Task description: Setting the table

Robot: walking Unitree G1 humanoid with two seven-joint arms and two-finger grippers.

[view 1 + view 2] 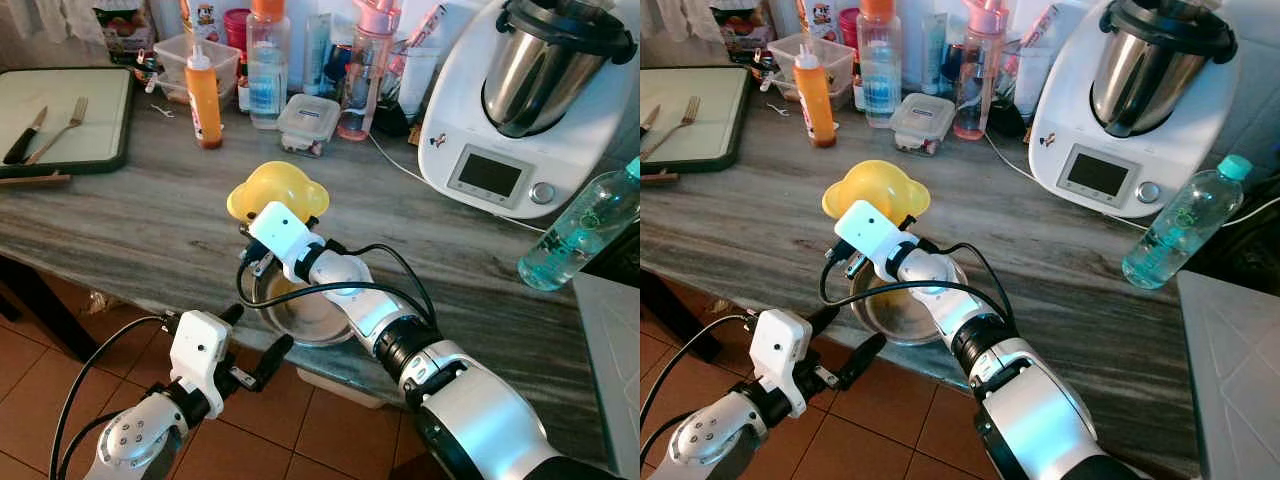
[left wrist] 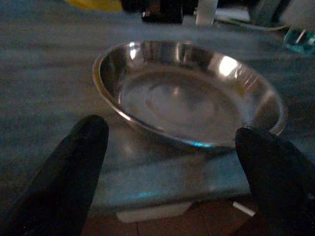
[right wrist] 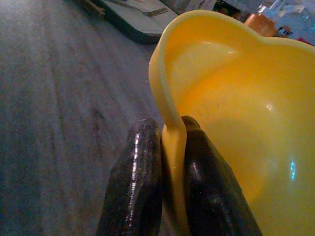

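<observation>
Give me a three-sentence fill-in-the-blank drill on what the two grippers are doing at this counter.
1. The right gripper pinches the rim of the ____ bowl.
2. The left gripper, fingers open, faces the ____ bowl.
3. That bowl sits at the counter's near ____.

Missing words: yellow; steel; edge

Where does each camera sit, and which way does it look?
Eye views: on the head, looking down at the counter; both silver arms show.
Left wrist view: behind the open left gripper, facing the steel bowl.
Right wrist view: behind the right gripper, pinching the yellow bowl by its rim.
Shared: both bowls also appear in the eye views.
</observation>
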